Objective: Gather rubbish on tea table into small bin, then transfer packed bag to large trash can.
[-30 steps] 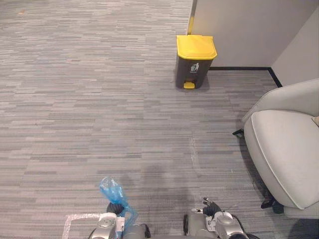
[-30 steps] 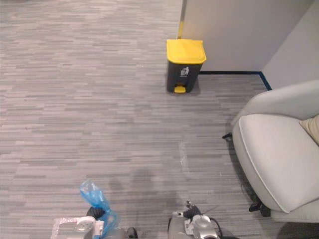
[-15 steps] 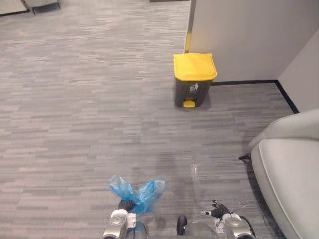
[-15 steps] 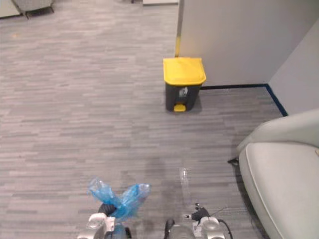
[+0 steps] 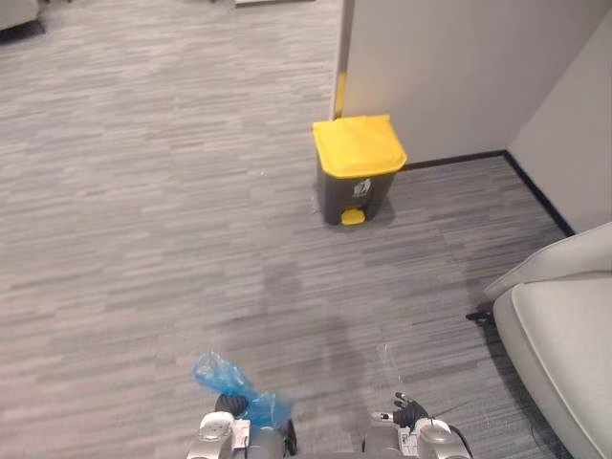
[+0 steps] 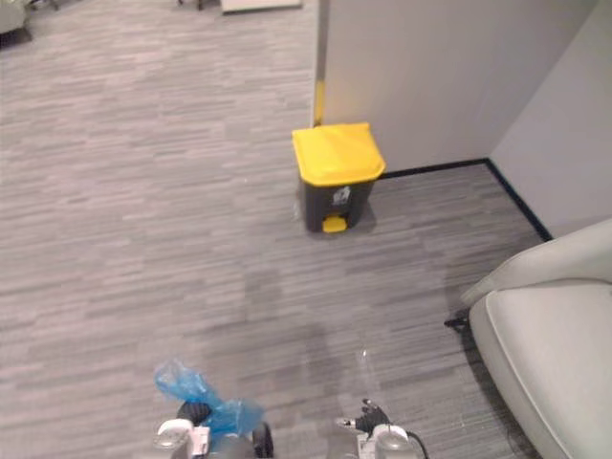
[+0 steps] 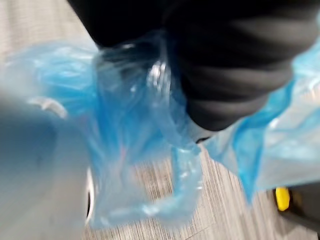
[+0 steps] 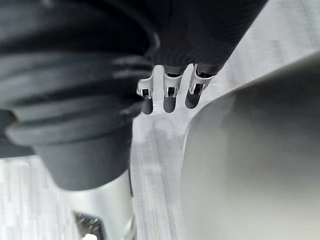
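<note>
The blue bag (image 5: 235, 390) rides at the lower left of the left eye view, its bunched neck standing up out of the left hand (image 5: 226, 405), which is clenched on it. In the left wrist view the thin plastic drapes over the hand's dark cover and hangs clear of the carpet (image 5: 143, 239).

The right hand (image 5: 408, 413), low and right of centre, holds nothing. Its own wrist view shows the fingers hanging loose and straight.

The can (image 5: 356, 182), dark grey, stands in the upper middle of the frame, well apart from the bag across open carpet. It sits against the corner of a pale wall (image 5: 459, 67). Its yellow lid (image 5: 359, 146) is down, and a yellow pedal (image 5: 353, 217) shows at its foot. A pale armchair (image 5: 564, 335) fills the lower right edge, off to the side of the straight line to the can.

The table work looks finished and the last step is in hand: carrying the packed bag to the can. The next move, by this reading, is to close the gap on foot, staying left of the armchair. The shut lid must then be raised, by the pedal or by the free right hand. Only after that can the left hand bring the bag over the opening and let go.
</note>
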Tool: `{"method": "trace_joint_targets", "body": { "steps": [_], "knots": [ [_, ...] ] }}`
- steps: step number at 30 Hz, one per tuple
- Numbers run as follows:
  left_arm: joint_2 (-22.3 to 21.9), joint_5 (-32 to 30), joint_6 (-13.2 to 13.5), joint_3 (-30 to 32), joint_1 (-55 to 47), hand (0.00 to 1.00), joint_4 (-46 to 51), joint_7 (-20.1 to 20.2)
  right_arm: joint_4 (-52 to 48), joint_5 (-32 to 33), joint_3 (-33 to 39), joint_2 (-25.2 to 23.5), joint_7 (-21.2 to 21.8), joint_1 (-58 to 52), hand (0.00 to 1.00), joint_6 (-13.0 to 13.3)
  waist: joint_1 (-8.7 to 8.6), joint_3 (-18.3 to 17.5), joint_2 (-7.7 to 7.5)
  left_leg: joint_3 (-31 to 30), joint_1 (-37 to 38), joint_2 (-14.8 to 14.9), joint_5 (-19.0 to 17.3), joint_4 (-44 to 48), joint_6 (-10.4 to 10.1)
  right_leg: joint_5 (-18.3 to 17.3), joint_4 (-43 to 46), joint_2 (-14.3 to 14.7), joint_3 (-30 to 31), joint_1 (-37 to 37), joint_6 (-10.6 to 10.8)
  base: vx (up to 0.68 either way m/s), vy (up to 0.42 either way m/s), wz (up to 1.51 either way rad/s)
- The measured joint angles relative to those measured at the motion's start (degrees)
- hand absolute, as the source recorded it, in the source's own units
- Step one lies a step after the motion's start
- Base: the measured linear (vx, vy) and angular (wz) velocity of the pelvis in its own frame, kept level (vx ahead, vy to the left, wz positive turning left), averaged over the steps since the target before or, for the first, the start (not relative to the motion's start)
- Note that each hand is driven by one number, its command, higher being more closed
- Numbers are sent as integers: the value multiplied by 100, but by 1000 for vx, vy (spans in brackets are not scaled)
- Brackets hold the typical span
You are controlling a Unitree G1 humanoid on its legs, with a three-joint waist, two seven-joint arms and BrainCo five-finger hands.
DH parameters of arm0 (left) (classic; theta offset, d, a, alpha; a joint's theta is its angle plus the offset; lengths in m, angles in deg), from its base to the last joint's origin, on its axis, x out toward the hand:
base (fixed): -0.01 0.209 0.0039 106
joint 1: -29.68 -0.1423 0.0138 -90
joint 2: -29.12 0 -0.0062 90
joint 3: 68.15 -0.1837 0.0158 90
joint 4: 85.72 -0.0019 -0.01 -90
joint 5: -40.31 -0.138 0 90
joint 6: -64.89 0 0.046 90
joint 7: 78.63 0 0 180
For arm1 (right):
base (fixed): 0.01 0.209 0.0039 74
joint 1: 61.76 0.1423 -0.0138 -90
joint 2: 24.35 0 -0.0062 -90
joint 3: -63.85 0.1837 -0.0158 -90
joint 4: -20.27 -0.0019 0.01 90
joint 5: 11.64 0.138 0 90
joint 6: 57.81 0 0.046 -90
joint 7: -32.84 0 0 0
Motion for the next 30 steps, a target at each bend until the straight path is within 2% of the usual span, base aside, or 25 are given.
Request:
{"method": "trace_joint_targets", "body": {
  "steps": [1,2,3,4,5,6,9,11,12,13,15,16,17,18,20,21,22,23,25,26,28,29,30],
  "knots": [
    [18,2,0,1,39,100,0,-2,-7,0,-14,1,6,42,0,30,-5,31,39,-11,51,75,0,-6,0,-19,-352,115,-168,-162,-73,246,-64,8],
    [28,2,1,2,65,100,6,-5,-57,0,-82,21,14,95,0,38,-24,65,71,-31,146,163,0,-16,0,107,-1060,273,-319,-350,-171,339,-105,19],
    [36,1,3,-1,55,100,16,-5,-93,-28,-156,41,21,118,0,28,-69,75,57,-100,273,182,-1,-61,-3,521,-1975,359,-376,-397,-174,457,-152,30],
    [74,1,5,-3,26,100,20,-3,-105,-55,-162,45,22,80,0,24,-96,38,-26,-184,409,103,-33,-143,-61,1041,-2774,377,-370,-299,-162,589,-184,45],
    [-42,1,6,15,19,100,-45,-15,-114,-96,-137,176,26,62,0,36,-127,80,97,-370,647,194,-196,-193,-316,1859,-2992,483,-417,-151,-532,510,-152,29],
    [-104,-1,14,23,29,100,-70,6,-108,-121,-150,224,16,107,0,19,-79,45,240,-439,623,320,-186,-166,-343,1775,-2945,576,-431,-125,-566,479,-145,15],
    [-191,-5,40,62,51,100,-94,4,-53,-122,-15,293,17,109,0,11,-114,70,271,-726,606,426,-43,313,-482,1058,-2380,566,-582,-74,-657,454,-211,18],
    [-273,-5,42,127,76,100,-70,14,-38,-125,106,293,15,9,0,-39,-151,87,245,-859,356,597,113,1406,-759,802,-2458,574,-709,399,-684,353,-176,43],
    [-370,-4,46,197,72,100,-43,16,-42,-123,96,304,11,-60,0,-67,-116,114,209,-892,-7,738,334,2434,-1096,715,-2620,590,-725,714,-704,310,-111,17],
    [-477,-3,45,256,33,100,-16,41,-35,-114,81,291,6,-94,0,-103,-64,116,207,-870,-385,879,159,3372,-1145,646,-2768,626,-726,990,-757,301,-82,0],
    [-572,-3,38,298,-13,100,120,65,-58,-78,100,187,-23,-144,0,-110,-27,134,153,-609,-943,993,-217,3995,-815,570,-3011,632,-699,1394,-775,289,-14,-16],
    [-573,0,37,296,-7,100,165,66,-57,-67,105,171,-25,-168,0,-117,18,155,98,-412,-1295,955,-388,3782,-655,547,-3170,606,-608,1612,-761,326,38,-22],
    [-571,1,39,297,2,100,184,65,-56,-67,107,164,-26,-170,0,-118,32,156,97,-375,-1384,941,-409,3649,-640,548,-3222,601,-574,1668,-753,263,62,-35],
    [-565,0,39,297,15,100,212,65,-56,-66,114,143,-31,-161,0,-119,52,158,91,-314,-1577,865,-420,3139,-638,520,-3315,553,-497,1781,-697,281,114,-29],
    [-564,-1,41,281,47,100,232,65,-53,-12,152,126,-54,-159,0,-119,53,202,16,-369,-1755,535,-243,1897,-567,424,-3428,353,-383,1994,-503,320,165,-28],
    [-572,0,41,241,45,100,230,66,-51,24,144,184,-72,-188,0,-118,49,178,54,-542,-1758,337,104,1022,-599,382,-3544,294,-298,2119,-371,399,276,-47],
    [-565,1,53,166,34,100,228,62,-15,22,129,226,-79,-292,0,-118,106,127,130,-680,-1734,277,881,631,-609,313,-3615,307,-108,2161,-226,354,251,-59],
    [-499,0,53,135,-1,100,214,56,7,25,123,199,-95,-276,0,-144,167,84,103,-608,-1657,194,883,647,-379,254,-3639,244,59,2226,-116,367,253,-48],
    [-369,-1,46,93,46,100,179,54,19,22,100,128,-64,-317,0,-154,130,-14,-105,-485,-1707,-1,518,864,-249,174,-3585,-2,202,2226,26,391,190,-24],
    [-341,-1,41,58,38,100,129,56,18,19,99,108,-55,-330,0,-154,154,-45,-163,-361,-1681,-29,286,1026,-183,147,-3319,-77,361,2153,73,506,254,-41],
    [-344,0,40,42,28,100,88,64,7,19,98,108,-42,-315,0,-148,162,-51,-156,-188,-1449,-52,37,1034,-93,152,-2298,-118,635,1754,157,394,215,-49],
    [-313,0,30,28,10,100,28,62,3,16,98,106,-21,-264,0,-139,164,-49,-153,-61,-1188,-71,-40,950,-38,274,-1355,-158,735,1364,465,401,187,-40],
    [-247,0,13,-78,5,100,24,58,3,16,99,105,-10,-229,0,-117,119,-49,-165,0,-952,-101,-89,861,31,233,-674,-194,711,1109,680,497,169,-21]
  ]
}}
